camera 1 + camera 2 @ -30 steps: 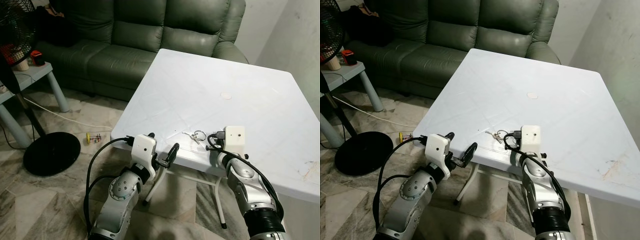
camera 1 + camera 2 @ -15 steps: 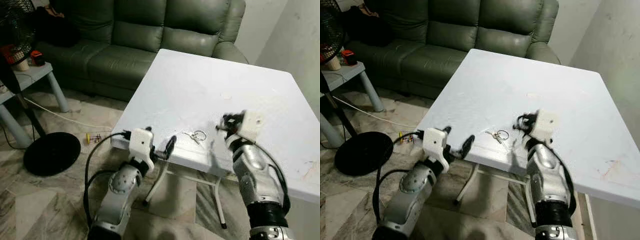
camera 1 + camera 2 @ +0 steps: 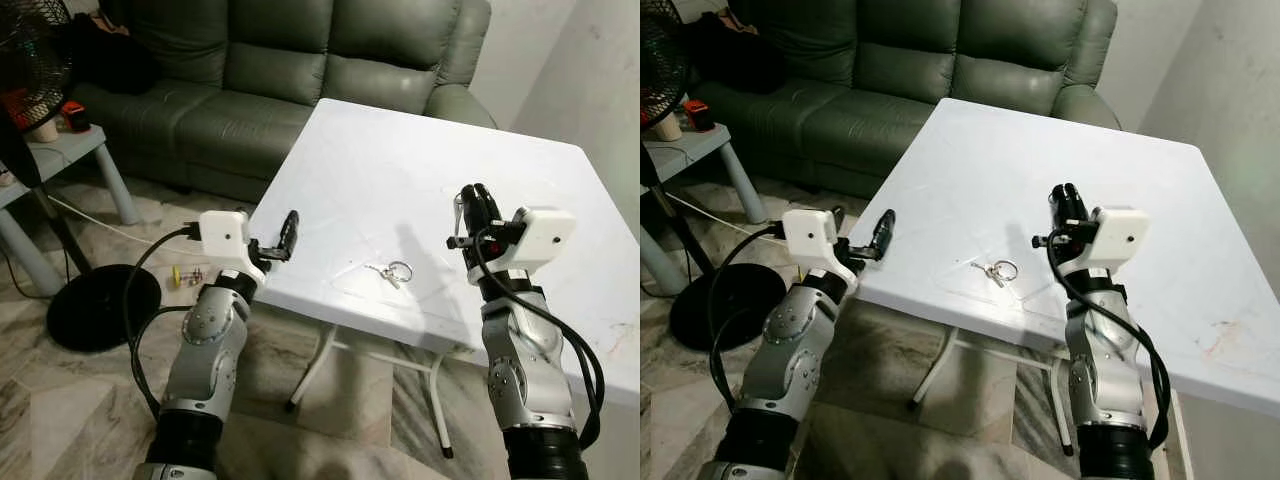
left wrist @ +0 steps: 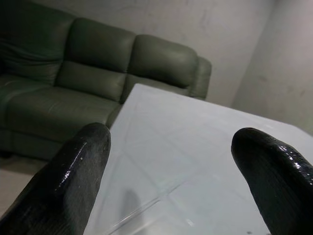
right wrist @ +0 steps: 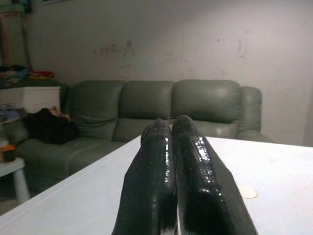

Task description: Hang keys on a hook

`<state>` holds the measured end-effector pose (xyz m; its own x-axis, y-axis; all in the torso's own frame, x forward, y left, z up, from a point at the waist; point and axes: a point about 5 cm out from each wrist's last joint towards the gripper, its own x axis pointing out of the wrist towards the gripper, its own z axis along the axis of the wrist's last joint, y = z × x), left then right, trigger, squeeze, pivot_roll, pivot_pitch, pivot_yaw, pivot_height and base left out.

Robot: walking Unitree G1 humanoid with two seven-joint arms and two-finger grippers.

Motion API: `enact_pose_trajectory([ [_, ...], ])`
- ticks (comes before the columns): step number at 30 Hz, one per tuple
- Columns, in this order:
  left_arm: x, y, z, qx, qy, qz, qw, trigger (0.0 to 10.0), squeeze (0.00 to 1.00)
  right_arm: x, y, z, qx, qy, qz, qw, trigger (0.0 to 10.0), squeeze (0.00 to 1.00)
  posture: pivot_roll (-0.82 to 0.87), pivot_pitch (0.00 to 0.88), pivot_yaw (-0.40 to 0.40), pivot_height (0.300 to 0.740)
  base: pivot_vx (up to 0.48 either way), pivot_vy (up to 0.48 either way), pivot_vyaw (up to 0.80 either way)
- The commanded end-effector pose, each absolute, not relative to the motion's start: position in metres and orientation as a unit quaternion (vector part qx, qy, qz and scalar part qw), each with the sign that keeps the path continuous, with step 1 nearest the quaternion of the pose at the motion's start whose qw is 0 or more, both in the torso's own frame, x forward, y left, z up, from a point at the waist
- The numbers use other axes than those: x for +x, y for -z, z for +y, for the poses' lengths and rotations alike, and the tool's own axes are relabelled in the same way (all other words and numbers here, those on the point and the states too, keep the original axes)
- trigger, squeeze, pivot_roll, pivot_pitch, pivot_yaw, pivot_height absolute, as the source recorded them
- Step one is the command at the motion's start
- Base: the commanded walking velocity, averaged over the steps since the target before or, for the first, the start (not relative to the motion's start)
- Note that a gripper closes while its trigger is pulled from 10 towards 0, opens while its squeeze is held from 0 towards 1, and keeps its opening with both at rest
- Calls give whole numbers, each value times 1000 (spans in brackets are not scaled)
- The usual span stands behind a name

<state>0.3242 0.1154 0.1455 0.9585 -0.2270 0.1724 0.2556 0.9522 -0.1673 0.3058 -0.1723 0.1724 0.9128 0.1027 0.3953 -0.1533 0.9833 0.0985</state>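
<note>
Both arms have risen from the table's near edge: the right gripper (image 3: 475, 200) now hovers above the white table (image 3: 420, 160) with fingers closed on a thin silver metal hook, the left gripper (image 3: 290, 228) spread wide beside the edge, leaving the keys (image 3: 390, 272) flat between them, unobstructed for pickup.

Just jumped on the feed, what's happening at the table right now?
A thin silver metal hook is being held. The keys lie on the white table near its front edge. The right end effector is raised above the table to the right of the keys, fingers closed on the hook. The left end effector is up at the table's left edge, fingers spread. A green sofa stands behind the table.
</note>
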Motion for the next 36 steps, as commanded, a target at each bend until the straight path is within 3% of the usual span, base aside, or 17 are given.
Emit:
enact_pose_trajectory([
  [1,324,-142,117,-97,120,-74,985,10000,0,300,-174,-172,57,-64,-208,974,10000,0,53,11,-87,740,0,0,0],
  [13,311,-107,133,-92,93,-34,991,10000,0,279,-121,-178,54,-25,-118,991,10000,0,49,19,-74,740,0,0,0],
  [26,325,-103,143,-83,93,-24,992,10000,0,292,-115,-177,14,-8,-78,997,10000,0,50,12,-61,740,0,0,0],
  [36,334,-110,146,-102,56,-33,993,10000,0,298,-113,-176,24,4,-69,997,10000,0,50,0,-57,740,0,0,-783],
])
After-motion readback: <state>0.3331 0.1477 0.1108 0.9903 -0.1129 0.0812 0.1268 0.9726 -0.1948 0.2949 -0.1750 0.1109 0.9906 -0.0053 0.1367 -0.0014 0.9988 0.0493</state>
